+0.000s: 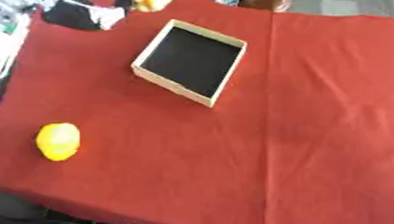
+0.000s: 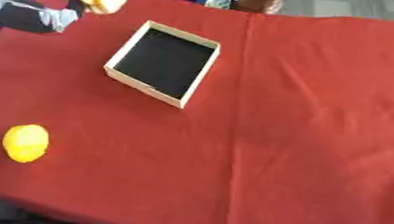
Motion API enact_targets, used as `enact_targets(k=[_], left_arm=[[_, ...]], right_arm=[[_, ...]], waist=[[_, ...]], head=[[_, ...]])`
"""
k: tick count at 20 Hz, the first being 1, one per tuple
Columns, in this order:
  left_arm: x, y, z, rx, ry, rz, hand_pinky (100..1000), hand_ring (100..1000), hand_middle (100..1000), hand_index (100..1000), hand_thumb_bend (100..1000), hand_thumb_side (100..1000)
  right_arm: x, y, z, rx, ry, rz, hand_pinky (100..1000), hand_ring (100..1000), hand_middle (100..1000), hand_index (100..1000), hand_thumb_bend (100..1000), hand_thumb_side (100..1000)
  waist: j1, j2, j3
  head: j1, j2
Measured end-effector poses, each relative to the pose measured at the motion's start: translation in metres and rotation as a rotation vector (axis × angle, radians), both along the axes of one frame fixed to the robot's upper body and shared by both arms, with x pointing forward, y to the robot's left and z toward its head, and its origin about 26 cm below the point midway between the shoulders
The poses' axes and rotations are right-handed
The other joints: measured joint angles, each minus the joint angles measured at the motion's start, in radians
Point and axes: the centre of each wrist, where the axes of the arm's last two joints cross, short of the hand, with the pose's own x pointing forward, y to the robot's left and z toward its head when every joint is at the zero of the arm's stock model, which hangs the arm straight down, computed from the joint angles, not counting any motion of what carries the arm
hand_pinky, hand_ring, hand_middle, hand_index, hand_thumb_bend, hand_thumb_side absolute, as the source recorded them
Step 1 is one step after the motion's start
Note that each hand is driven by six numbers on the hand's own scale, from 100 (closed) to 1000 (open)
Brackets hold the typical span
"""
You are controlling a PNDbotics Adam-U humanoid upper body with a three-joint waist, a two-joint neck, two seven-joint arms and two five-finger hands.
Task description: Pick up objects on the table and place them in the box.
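Red cloth covers the counter (image 1: 316, 128). Near its left edge lies a yellow fruit (image 1: 58, 141). Well apart, farther back, sits the dark-lined box (image 1: 190, 61) — empty. Another yellow object (image 2: 103, 2) is cut off at the top. The left robot hand grips it; the right is out of view — state unknown.

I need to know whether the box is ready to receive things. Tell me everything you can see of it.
The box is a shallow, square, open-topped tray with thin pale walls, cardboard or light wood by the look, and a black inside that appears empty. It lies flat on the red cloth, turned so its corners point along the table, in the far middle-left part. Nothing touches it; the yellow fruit lies well apart, nearer and to the left. One robot hand is in view, at the top edge.
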Motion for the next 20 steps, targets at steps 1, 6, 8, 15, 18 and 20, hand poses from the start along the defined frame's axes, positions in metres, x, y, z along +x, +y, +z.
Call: enact_targets(k=[1, 6, 8, 15, 18, 20], left_arm=[[0.007, -0.005, -0.004, 0.002, 0.021, -0.008, 647, 494, 438, 578, 100, 100], [0.032, -0.027, -0.026, 0.034, 0.089, -0.013, 647, 501, 448, 589, 100, 100], [0.038, -0.036, -0.039, 0.052, 0.099, 0.005, 648, 504, 450, 590, 100, 100], [0.050, -0.049, -0.069, 0.145, 0.067, 0.132, 694, 578, 522, 677, 100, 100], [0.052, -0.048, -0.077, 0.192, 0.059, 0.180, 763, 688, 617, 793, 150, 100], [0.053, -0.046, -0.081, 0.230, 0.062, 0.207, 809, 749, 670, 834, 176, 100]], right_arm=[[0.000, 0.001, 0.000, 0.002, 0.000, 0.004, 905, 993, 775, 893, 100, 552], [0.001, 0.003, 0.000, 0.013, -0.003, 0.017, 905, 994, 775, 893, 100, 552], [0.002, 0.003, 0.000, 0.017, -0.003, 0.022, 905, 994, 775, 893, 100, 552], [0.003, 0.006, 0.000, 0.026, -0.005, 0.042, 906, 994, 774, 894, 100, 552], [0.003, 0.006, 0.000, 0.027, -0.004, 0.043, 906, 994, 774, 894, 100, 553], [0.003, 0.006, 0.000, 0.027, -0.004, 0.042, 906, 994, 774, 894, 100, 553]], waist=[[-0.001, 0.003, -0.004], [-0.011, 0.012, -0.017], [-0.012, 0.013, -0.018], [-0.018, 0.015, -0.020], [-0.018, 0.015, -0.020], [-0.018, 0.015, -0.019]], head=[[0.003, 0.000], [0.012, -0.001], [0.015, -0.005], [0.015, -0.021], [0.015, -0.025], [0.014, -0.025]])
